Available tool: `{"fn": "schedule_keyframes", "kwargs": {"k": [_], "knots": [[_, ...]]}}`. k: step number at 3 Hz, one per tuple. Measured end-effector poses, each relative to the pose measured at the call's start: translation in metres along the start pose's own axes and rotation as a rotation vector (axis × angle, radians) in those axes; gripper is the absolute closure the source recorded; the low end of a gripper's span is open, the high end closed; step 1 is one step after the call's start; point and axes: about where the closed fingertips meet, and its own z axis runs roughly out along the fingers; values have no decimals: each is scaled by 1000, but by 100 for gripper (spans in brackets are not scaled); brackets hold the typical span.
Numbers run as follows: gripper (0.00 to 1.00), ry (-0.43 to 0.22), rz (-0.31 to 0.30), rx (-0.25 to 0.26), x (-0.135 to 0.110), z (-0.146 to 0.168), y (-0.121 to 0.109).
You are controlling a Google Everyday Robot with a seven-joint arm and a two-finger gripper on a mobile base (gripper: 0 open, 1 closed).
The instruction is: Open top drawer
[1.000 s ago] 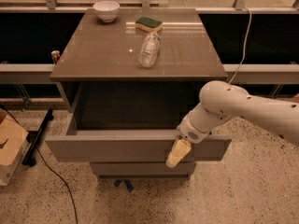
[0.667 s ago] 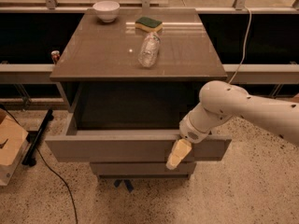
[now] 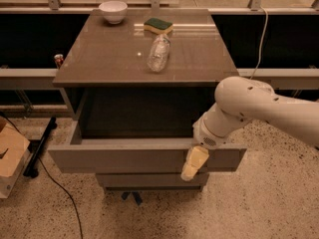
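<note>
Gripper: I am seeing the gripper (image 3: pixel 192 167) hanging at the front panel of the top drawer (image 3: pixel 124 156), right of the panel's middle. Its cream tip is lying across the panel's outer face and pointing down toward the floor (image 3: pixel 259 208).
Grip: I am not able to tell how far apart it is standing, but it is not clamping the panel. Only one cream piece is showing, on the outside of the front.
Arm: the white arm (image 3: pixel 259 108) is reaching in from the right edge. Its rounded joint is bulging over the worktop's right front corner and covering part of the opening.
Top drawer: it is standing pulled well out from the cabinet, with its flat grey front facing me. The inside is lying in shadow and I am making out nothing in it.
Lower drawer front: a narrower lower drawer front (image 3: pixel 149 179) is sitting just beneath, set back from the open one.
Worktop: the brown worktop (image 3: pixel 99 59) is carrying three things. A clear bottle (image 3: pixel 158 54) is lying on its side near the middle. A green-topped sponge (image 3: pixel 158 26) is resting just behind it, and a white bowl (image 3: pixel 113 11) is sitting at the back left.
Left side: a red can (image 3: pixel 59 60) is standing on the ledge beside the cabinet. A cardboard box (image 3: pixel 10 158) is sitting on the floor, and a black cable (image 3: pixel 60 193) is trailing past it.
Right side: a white cable (image 3: pixel 259 39) is hanging down behind the arm.
</note>
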Motion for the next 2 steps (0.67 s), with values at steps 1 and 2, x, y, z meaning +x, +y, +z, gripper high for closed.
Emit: {"fn": "schedule_keyframes", "kwargs": {"k": [1, 2], "knots": [[0, 9, -12, 6, -1, -14, 1], [19, 21, 30, -18, 14, -10, -2]]}}
